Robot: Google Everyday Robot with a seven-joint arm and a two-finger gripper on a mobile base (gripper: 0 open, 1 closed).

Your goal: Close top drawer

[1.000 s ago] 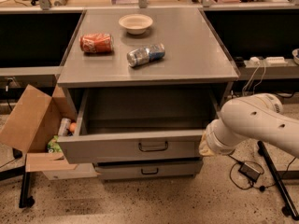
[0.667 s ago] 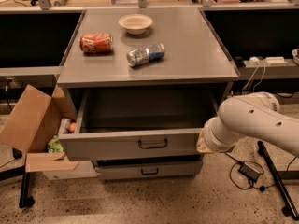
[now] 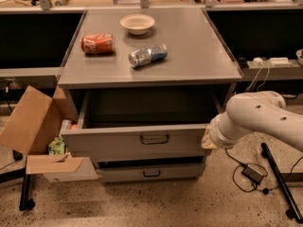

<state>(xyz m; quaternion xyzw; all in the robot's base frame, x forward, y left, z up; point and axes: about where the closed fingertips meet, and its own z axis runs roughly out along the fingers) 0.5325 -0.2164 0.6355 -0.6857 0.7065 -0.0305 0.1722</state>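
Observation:
The top drawer (image 3: pixel 113 143) of the grey cabinet stands pulled out, and its plain interior looks empty. Its tall front panel has a dark wire bar handle (image 3: pixel 154 139) at the centre. My white arm reaches in from the right. My gripper (image 3: pixel 208 141) is at the right end of the drawer's front panel, level with the handle and touching or nearly touching the panel. The wrist hides the gripper's tip.
On the cabinet top (image 3: pixel 199 56) lie a red can (image 3: pixel 97 43), a silver-blue can (image 3: pixel 147 55) and a white bowl (image 3: pixel 137 23). A shorter lower drawer (image 3: pixel 151 173) is slightly out. An open cardboard box (image 3: pixel 28 122) stands on the left. Cables with an adapter (image 3: pixel 253 173) and a black leg (image 3: pixel 279 183) are on the right.
My arm has shifted a little back against the drawer's right end. The drawer front sits slightly further back than before.

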